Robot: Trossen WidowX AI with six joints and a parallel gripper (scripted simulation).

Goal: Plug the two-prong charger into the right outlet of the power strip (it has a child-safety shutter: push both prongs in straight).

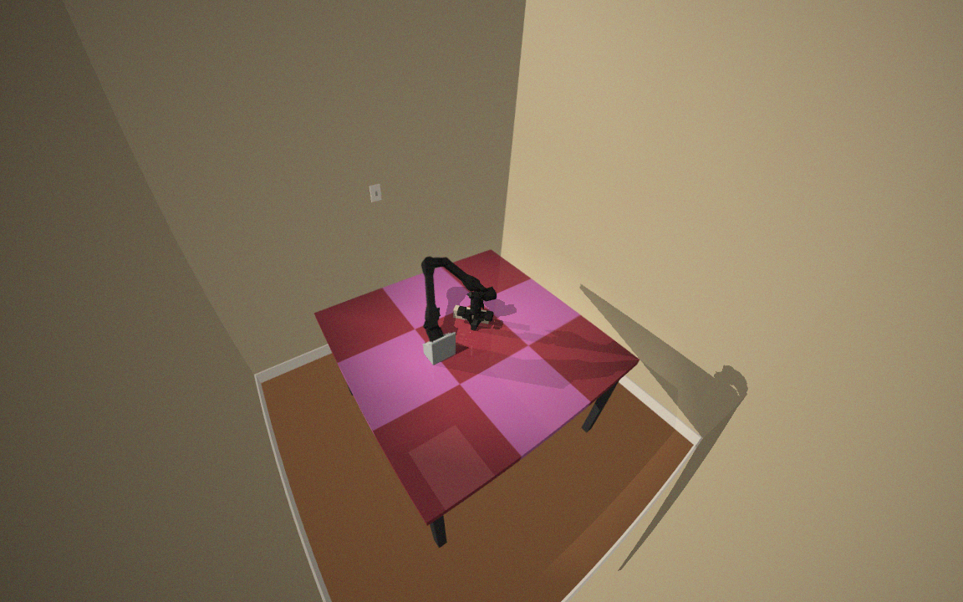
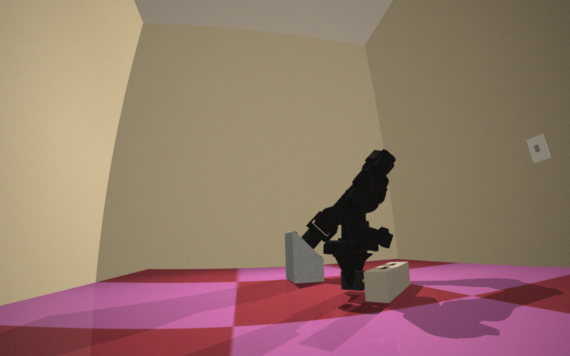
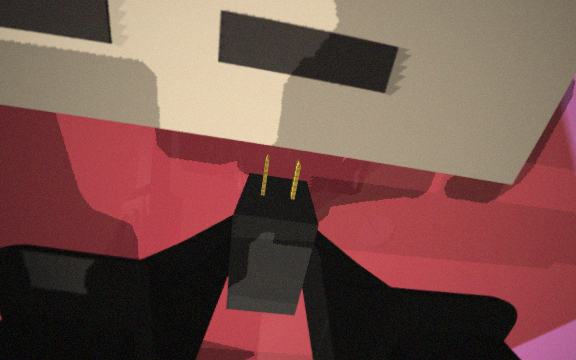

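Wrist view shows the hand (image 3: 271, 280) clamped on the black charger (image 3: 271, 250), one dark finger pressed against each side of its body. Two gold prongs (image 3: 280, 177) stick out of the charger's far face, side by side and parallel, pointing toward the cream power strip (image 3: 468, 100) that fills the upper part of this view. The prong tips sit over the strip's near edge as seen here, not in any slot. On the strip's top face a dark rectangular outlet opening (image 3: 308, 50) lies beyond and slightly right of the prongs, and part of a second opening (image 3: 38, 17) is cut off at the upper left corner. Shadows of the fingers fall across the strip and the red desk (image 3: 418, 235) below.

From the exterior view the arm (image 2: 357, 199) bends down with the hand (image 2: 352, 281) pointing at the desk, low and just beside the near end of the power strip (image 2: 386, 281), which lies flat on a red square. A grey wedge-shaped block (image 2: 302, 261) stands behind the arm.

From the top view the arm (image 1: 444, 288) reaches over the checkered desk (image 1: 410, 434); the charger is too small to make out there.
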